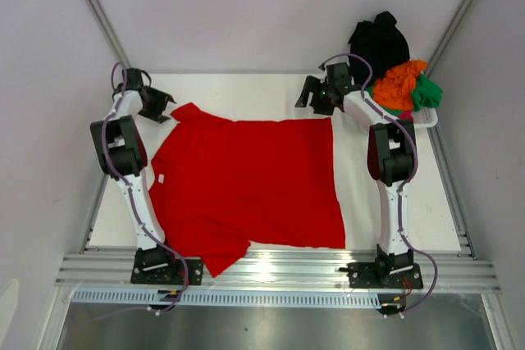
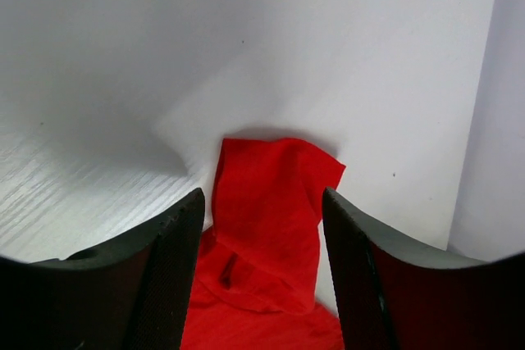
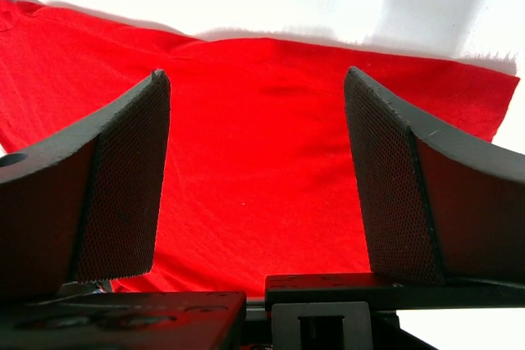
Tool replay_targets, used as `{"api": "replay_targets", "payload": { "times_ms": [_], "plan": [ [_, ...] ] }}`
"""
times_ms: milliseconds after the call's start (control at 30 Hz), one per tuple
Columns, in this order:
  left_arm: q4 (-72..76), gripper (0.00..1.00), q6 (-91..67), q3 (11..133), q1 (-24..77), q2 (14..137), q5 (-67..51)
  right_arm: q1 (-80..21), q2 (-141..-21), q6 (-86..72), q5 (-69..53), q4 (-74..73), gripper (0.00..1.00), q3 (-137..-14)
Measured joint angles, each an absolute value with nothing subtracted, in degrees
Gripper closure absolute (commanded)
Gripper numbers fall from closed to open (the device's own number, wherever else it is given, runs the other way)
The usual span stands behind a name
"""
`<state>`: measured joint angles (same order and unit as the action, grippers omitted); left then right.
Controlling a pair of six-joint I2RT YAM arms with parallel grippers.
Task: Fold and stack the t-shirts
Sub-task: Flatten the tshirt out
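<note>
- The red t-shirt (image 1: 246,182) lies spread flat across the middle of the table (image 1: 410,227), collar toward the left edge and hem toward the right edge; no fold shows in it
- The left gripper (image 1: 160,106) hovers by the far left corner, jaws wide, with the far sleeve (image 2: 271,202) lying between them but not pinched
- The right gripper (image 1: 316,96) sits near the far edge, over the shirt's far right corner, jaws wide apart and holding nothing
- The black shirt (image 1: 379,43), orange shirt (image 1: 400,84) and green shirt (image 1: 426,92) sit heaped and unfolded in the white basket (image 1: 428,123) at the far right corner
- By my reading the task is near its start: one shirt is laid out, but every fold and the whole stack are left to do
</note>
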<state>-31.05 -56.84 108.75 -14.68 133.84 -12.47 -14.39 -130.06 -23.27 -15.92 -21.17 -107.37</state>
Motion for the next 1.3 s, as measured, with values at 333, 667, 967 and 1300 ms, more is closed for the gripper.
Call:
{"api": "replay_targets", "payload": {
  "times_ms": [333,667,967,1300],
  "plan": [
    [-38.3,0.36,-52.7,113.9,-13.7,135.5,-11.5,-14.4,-130.0,-23.2,-15.9,-21.2,0.19,-106.5],
    [-32.0,0.41,-60.6,103.6,-12.7,131.7,-12.6,-14.1,-128.0,-22.8,-15.9,-21.1,0.19,-103.8],
    [-32.7,0.63,-61.1,103.6,-12.4,131.7,-11.6,-13.8,-127.6,-22.8,-16.0,-20.6,0.19,-103.7],
    [-33.6,0.74,-60.7,106.6,-12.3,132.9,-10.9,-13.5,-127.5,-22.8,-15.9,-20.4,0.19,-102.2]
  ]
}}
